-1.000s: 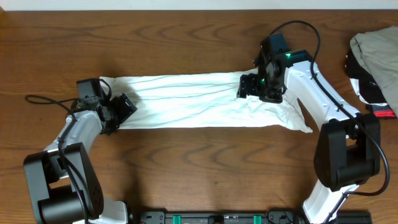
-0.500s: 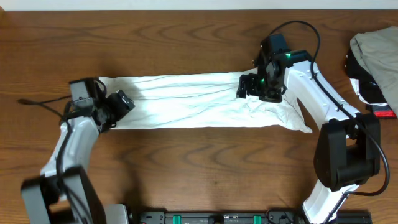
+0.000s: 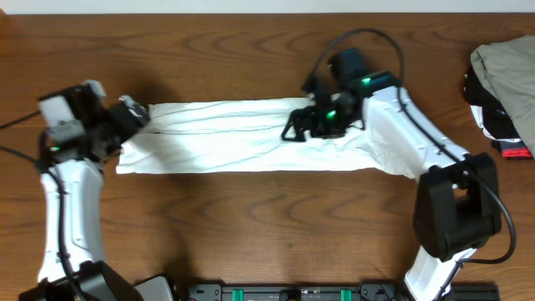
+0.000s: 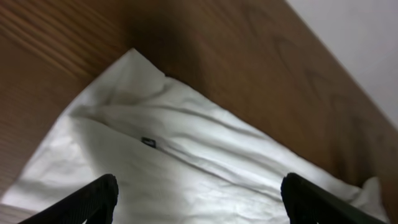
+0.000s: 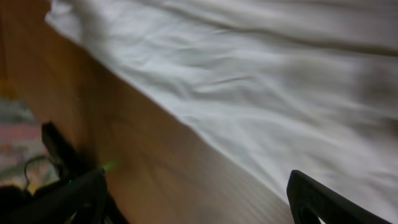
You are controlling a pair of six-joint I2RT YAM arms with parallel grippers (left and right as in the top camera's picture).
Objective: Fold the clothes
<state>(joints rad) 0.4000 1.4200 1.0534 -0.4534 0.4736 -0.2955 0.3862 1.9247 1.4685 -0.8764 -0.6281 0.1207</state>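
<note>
Backing leftward, my left end effector (image 3: 135,115) hangs open off the T-shirt (image 3: 226,146). My right end effector (image 3: 290,133) gapes too; crosswise folding seems next.

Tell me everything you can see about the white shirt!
The shirt is white, thin and wrinkly, folded into one long strip lying flat across the brown table. Its right end flares out unevenly. A tiny dark mark shows near its left end. The left claw and right claw hang open above it, gripping nothing.
</note>
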